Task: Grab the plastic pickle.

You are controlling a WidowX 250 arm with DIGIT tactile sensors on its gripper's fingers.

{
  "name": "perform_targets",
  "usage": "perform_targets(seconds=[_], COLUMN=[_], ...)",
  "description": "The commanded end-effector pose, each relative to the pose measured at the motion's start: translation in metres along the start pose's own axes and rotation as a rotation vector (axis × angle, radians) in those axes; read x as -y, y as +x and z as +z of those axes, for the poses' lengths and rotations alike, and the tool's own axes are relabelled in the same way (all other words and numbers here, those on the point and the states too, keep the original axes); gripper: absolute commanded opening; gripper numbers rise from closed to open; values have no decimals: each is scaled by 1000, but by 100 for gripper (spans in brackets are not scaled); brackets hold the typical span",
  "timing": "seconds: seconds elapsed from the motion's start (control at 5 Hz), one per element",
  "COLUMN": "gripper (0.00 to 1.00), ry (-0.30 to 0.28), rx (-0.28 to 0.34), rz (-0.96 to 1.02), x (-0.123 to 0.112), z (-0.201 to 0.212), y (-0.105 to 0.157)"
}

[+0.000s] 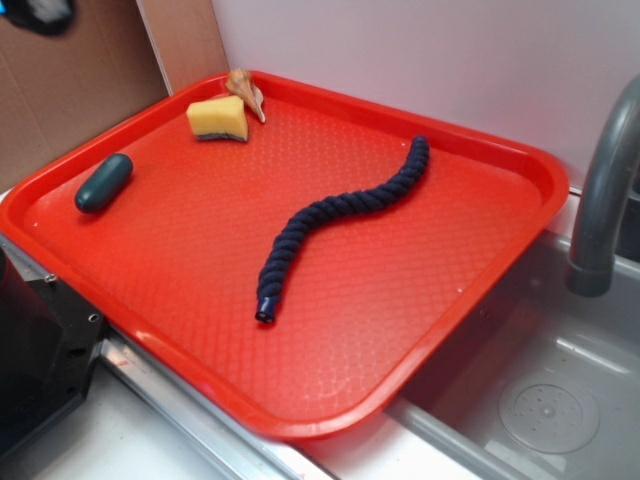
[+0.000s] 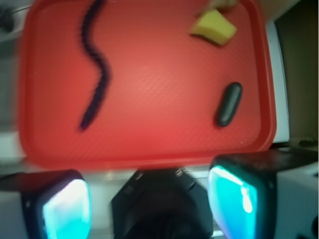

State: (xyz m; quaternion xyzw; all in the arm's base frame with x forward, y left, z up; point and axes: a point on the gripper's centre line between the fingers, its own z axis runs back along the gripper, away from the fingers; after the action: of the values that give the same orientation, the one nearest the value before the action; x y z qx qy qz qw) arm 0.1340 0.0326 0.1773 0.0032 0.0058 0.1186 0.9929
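We see a red tray (image 1: 480, 290) resting partly over the edge of a grey sink (image 1: 560, 400), with a grey faucet (image 1: 605, 190) rising at the right. The plastic pickle (image 1: 103, 183) lies flat near the tray's left rim, alone on bare tray surface, well apart from everything else. At the far left corner sits a yellow sponge (image 1: 219, 119), with a small tan shell-like piece (image 1: 246, 93) just beside it against the rim. A long navy twisted rope (image 1: 335, 225) curves across the middle of the tray.

In the wrist view our gripper (image 2: 149, 204) hangs off the tray's near edge, its two fingers (image 2: 67, 206) spread wide apart with nothing between them. The pickle shows there at the right side of the tray, beyond the right-hand finger and not touched by it.
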Motion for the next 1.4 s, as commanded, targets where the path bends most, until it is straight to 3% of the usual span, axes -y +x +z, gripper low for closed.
perform_targets(seconds=[0.0,0.2,0.6,0.8,1.0,1.2], gripper=[100,100,100,100,100,0], ry=[-36,-47,5,45,106,141], rx=[141,180,69,6,13,72], rz=[244,215,115,82,38,42], x=[-56,-73,-70,-55,-42,-30], z=[-65,-93,-137,-161,-164,-130], y=[31,40,58,76,73,79])
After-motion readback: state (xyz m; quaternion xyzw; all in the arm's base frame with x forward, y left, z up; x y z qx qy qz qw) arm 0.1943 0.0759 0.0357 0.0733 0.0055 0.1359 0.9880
